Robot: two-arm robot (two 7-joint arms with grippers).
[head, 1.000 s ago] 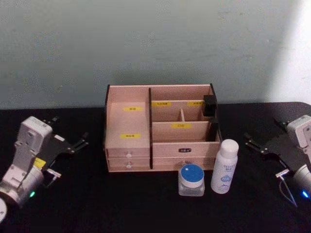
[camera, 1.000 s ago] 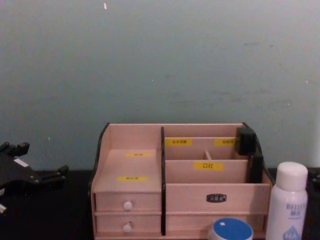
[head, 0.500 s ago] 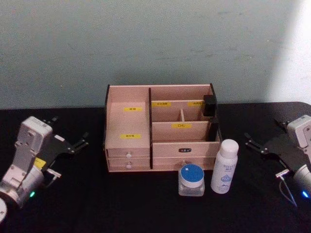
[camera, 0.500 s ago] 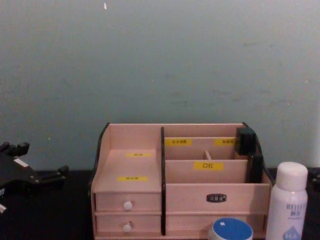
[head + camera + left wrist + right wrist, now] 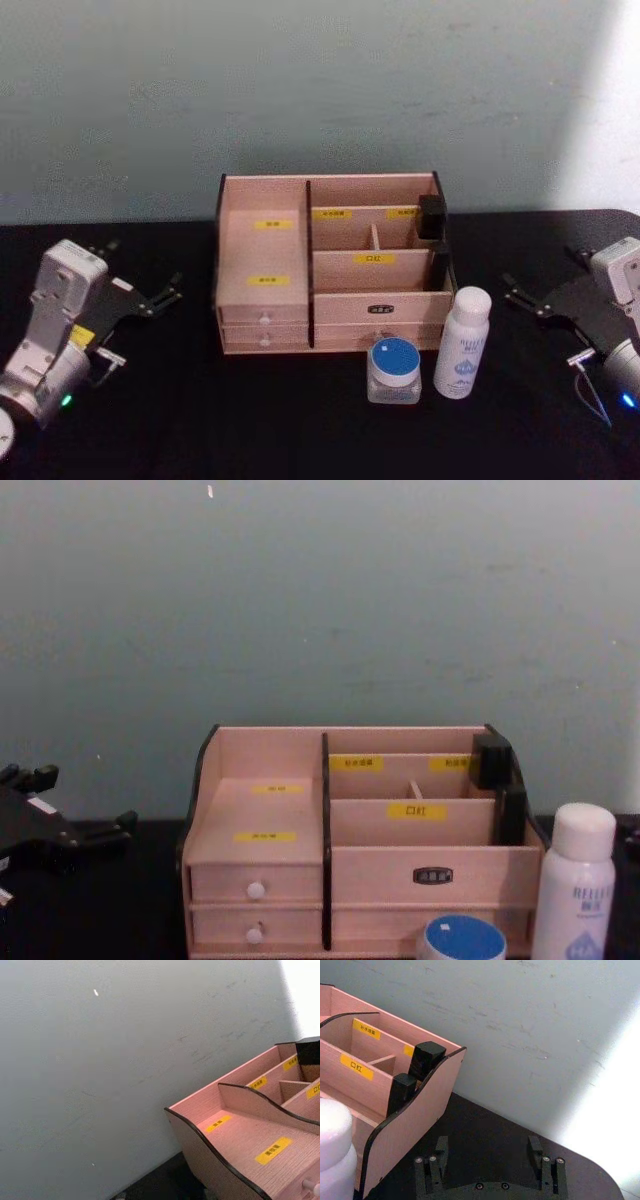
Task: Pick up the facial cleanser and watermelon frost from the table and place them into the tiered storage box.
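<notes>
Changed: nothing.
Grippers: left gripper (image 5: 142, 268) and right gripper (image 5: 487, 1162), worktop's side edges, fingers spread, empty.
Risk: tall facial cleanser (image 5: 462, 343) toppling onto watermelon frost (image 5: 394, 370) just beside.

Test setup, black table (image 5: 300, 430), bare wall (image 5: 320, 90)

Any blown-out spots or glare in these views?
Head view: bright wall patch at upper right; black fingers of left gripper and right gripper, both open, barely stand out from the black table. Right wrist view: wall washed out beyond the box. Left wrist view: bright wall patch above the box. Chest view: even light, no glare.
</notes>
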